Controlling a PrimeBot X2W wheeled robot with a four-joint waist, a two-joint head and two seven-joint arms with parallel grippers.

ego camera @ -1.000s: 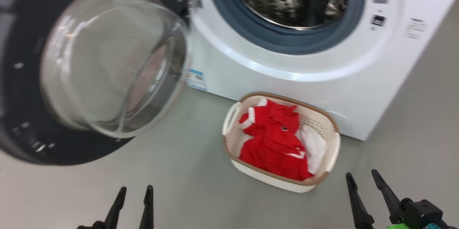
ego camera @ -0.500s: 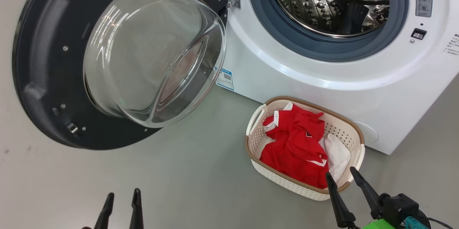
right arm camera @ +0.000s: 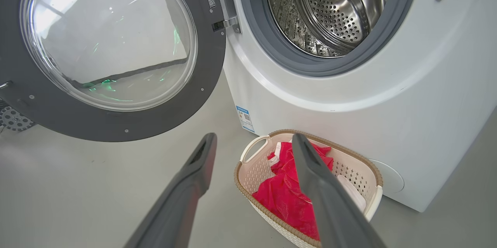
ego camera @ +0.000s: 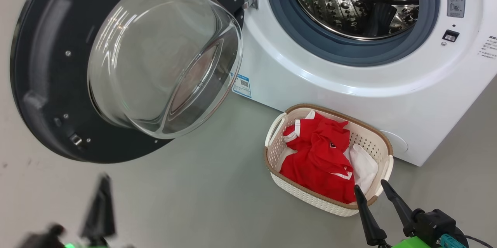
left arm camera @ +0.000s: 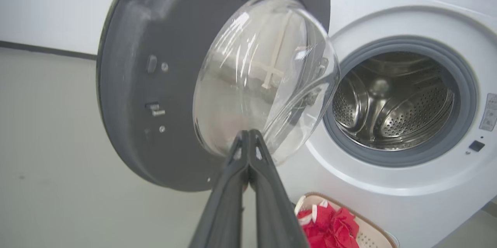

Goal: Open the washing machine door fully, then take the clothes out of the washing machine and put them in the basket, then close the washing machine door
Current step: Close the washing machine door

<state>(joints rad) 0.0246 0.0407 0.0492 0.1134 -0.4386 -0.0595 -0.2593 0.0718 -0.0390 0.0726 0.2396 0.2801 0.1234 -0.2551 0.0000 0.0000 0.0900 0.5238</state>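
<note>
Washing machine door [ego camera: 42,65] wide open. Red polo shirt [ego camera: 318,158], white cloth [ego camera: 365,166] in basket [ego camera: 310,197]. Left claw [left arm camera: 248,134] pinched shut, holding nothing. Right claw [ego camera: 370,185] spread wide, empty, near basket rim.

The washing machine door [ego camera: 128,61] hangs open; the clothes [ego camera: 318,158] lie in the basket [ego camera: 306,198].

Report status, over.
Left gripper shut, empty; right gripper open, empty. Clothes in basket, drum bare, door wide open. Basket sits below the door's swing, likely no block.
</note>
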